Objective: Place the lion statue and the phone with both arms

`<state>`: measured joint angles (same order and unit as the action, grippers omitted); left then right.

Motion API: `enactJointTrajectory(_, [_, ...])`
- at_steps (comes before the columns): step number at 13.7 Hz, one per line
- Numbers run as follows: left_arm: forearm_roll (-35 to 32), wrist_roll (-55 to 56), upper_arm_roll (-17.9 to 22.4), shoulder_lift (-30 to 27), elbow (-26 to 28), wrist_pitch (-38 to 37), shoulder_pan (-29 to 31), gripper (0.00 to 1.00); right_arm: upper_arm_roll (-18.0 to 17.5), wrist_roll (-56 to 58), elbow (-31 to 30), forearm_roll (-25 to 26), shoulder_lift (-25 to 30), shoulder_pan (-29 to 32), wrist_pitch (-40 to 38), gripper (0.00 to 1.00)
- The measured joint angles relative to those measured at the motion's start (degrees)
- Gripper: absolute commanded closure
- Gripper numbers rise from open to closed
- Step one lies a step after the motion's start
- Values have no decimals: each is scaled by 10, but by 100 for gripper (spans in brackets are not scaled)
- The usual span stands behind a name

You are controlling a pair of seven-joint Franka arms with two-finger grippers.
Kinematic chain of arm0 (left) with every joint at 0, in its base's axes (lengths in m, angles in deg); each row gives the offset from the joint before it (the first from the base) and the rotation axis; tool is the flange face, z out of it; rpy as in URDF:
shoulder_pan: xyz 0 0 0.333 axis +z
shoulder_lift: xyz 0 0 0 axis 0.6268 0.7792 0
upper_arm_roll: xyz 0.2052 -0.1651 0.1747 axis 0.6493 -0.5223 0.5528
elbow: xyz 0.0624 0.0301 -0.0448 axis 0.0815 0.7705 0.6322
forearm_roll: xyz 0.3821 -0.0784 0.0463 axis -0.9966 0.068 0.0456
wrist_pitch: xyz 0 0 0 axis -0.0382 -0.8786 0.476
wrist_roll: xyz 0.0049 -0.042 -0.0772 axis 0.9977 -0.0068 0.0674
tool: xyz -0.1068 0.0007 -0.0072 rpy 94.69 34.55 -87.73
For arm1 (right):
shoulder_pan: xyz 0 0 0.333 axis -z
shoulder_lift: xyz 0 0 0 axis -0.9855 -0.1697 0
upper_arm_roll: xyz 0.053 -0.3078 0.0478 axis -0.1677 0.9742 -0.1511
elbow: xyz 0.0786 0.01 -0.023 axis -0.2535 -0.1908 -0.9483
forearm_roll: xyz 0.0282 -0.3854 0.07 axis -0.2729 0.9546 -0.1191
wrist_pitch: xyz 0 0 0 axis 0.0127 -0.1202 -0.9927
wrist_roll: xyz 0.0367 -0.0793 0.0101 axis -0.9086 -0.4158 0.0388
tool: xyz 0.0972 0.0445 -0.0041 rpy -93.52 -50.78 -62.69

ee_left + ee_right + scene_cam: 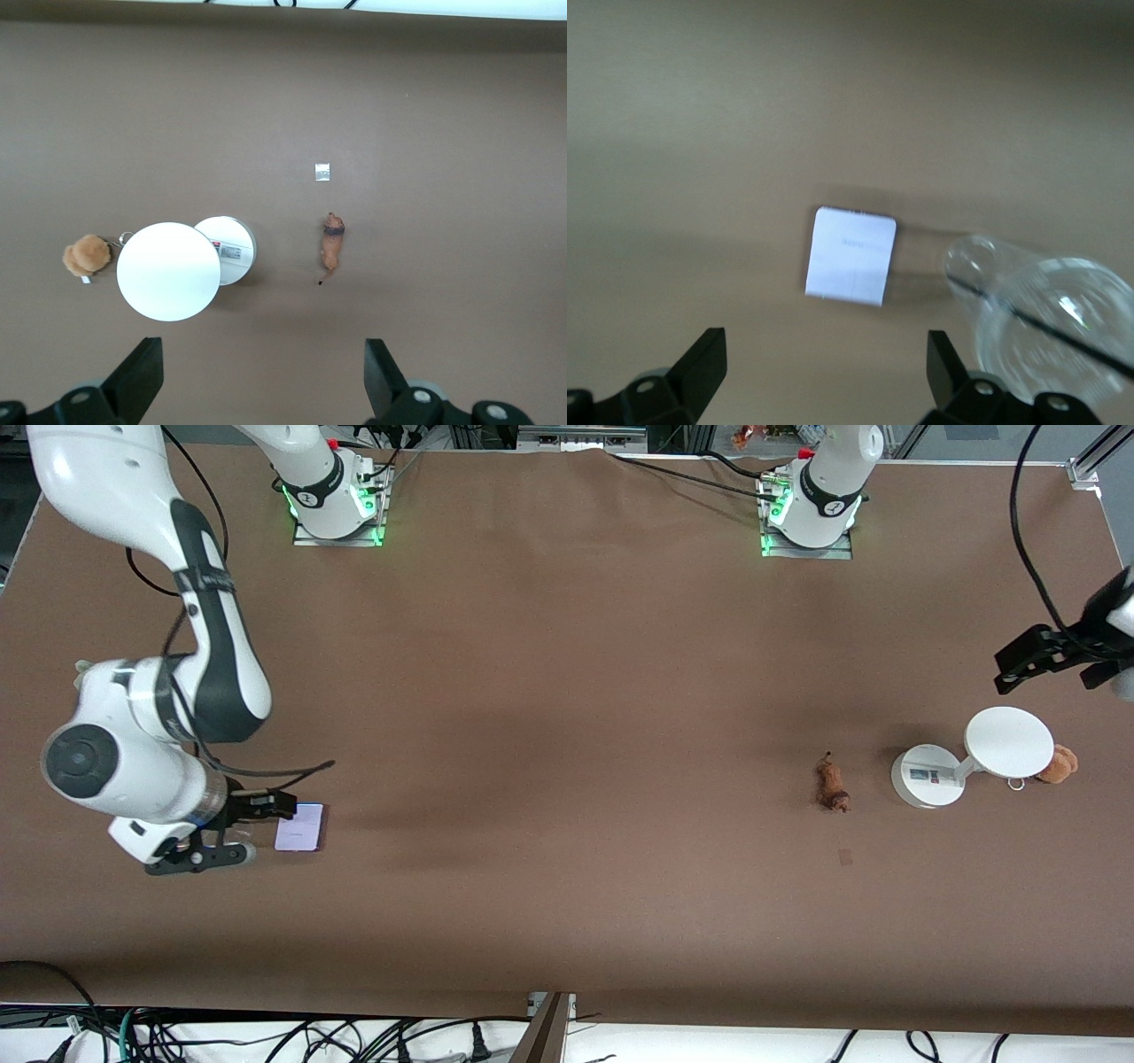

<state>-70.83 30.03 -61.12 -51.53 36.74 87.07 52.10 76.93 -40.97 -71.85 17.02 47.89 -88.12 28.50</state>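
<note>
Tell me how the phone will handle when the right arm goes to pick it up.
The phone lies flat on the table, so a top grasp offers little edge; it probably needs pinching across its sides. It looks rigid and light. Its smooth face may slip. The right gripper is open over it.

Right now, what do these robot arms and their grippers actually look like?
Both arms are glossy white with black joint bands and round grey end caps, on bases glowing green. Black cables trail along them. The right gripper and left gripper are black, each with two flat fingers.
</note>
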Motion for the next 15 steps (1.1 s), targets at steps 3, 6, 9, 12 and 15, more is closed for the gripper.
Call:
enactJointTrajectory(3, [10,-7,0,7,-2,0,12,0,-8,0,13,-1,61,0,-89,0])
enactJointTrajectory(6, [12,-6,-6,11,5,-1,11,0,-15,0,14,-1,118,-2,-156,0])
enactJointTrajectory(9, [12,-2,-9,8,29,10,11,0,-16,1,14,13,165,-3,-206,0])
enactJointTrajectory(12, [12,4,-11,4,38,15,11,0,-16,2,7,19,217,3,-228,0])
enactJointTrajectory(15, [12,5,-13,2,41,17,11,0,-15,2,-7,19,248,5,-249,0])
